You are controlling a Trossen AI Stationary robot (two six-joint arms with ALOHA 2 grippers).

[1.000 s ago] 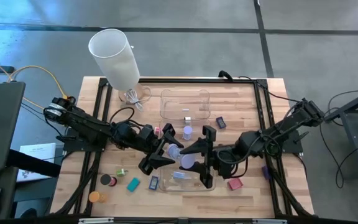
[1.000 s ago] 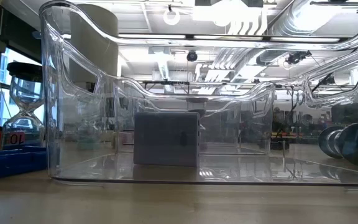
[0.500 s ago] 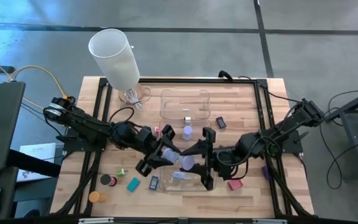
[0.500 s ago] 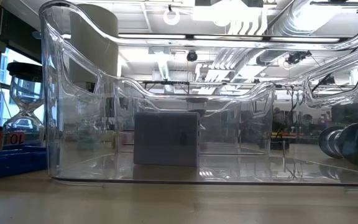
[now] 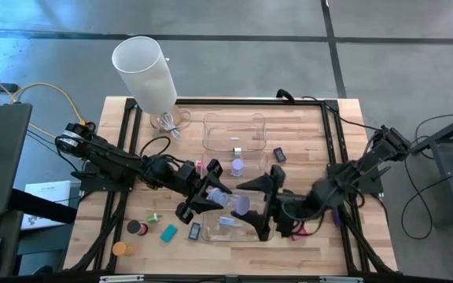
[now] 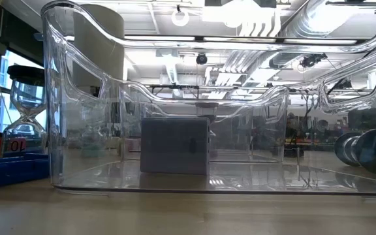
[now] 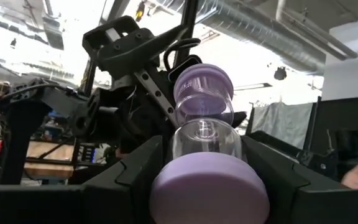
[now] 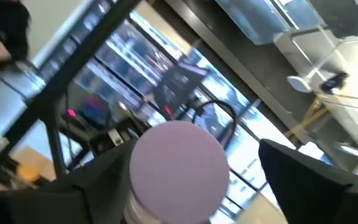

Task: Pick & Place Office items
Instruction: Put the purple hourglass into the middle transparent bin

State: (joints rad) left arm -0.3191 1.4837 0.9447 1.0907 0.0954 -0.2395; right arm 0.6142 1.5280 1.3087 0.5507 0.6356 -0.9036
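Observation:
A small hourglass (image 5: 233, 203) with lilac end caps and a clear glass middle hangs above the near clear tray (image 5: 211, 236). My left gripper (image 5: 213, 196) comes from the table's left and is shut on it. My right gripper (image 5: 261, 204) faces it from the right. It is open, its fingers standing either side of the far lilac cap (image 8: 179, 165) without touching. Other office items lie on the wood: a black cylinder (image 5: 136, 227), a teal piece (image 5: 168, 233), a dark rectangle (image 5: 194, 230) and an orange cylinder (image 5: 120, 248). My left gripper pinches the hourglass between its two fingers at the lilac cap (image 7: 210, 190) nearest the wrist. The fingers come from the table's left, slanting a little upward, and lie along the hourglass. It sticks out past the fingertips toward my right gripper, lifted clear of the tray.
A far clear tray (image 5: 234, 130) stands behind the grippers, with a lilac cylinder (image 5: 237, 166) and a dark rectangle (image 5: 279, 155) near it. A big white lamp shade (image 5: 144, 71) stands at the far left. In the low view a clear tray (image 6: 57, 130) holds a grey block (image 6: 175, 145).
My left gripper has shut on the hourglass's left end. My right gripper has then opened, let go of the other end, turned at the wrist and swung a little toward the table's near edge. The hourglass stays lifted over the near tray.

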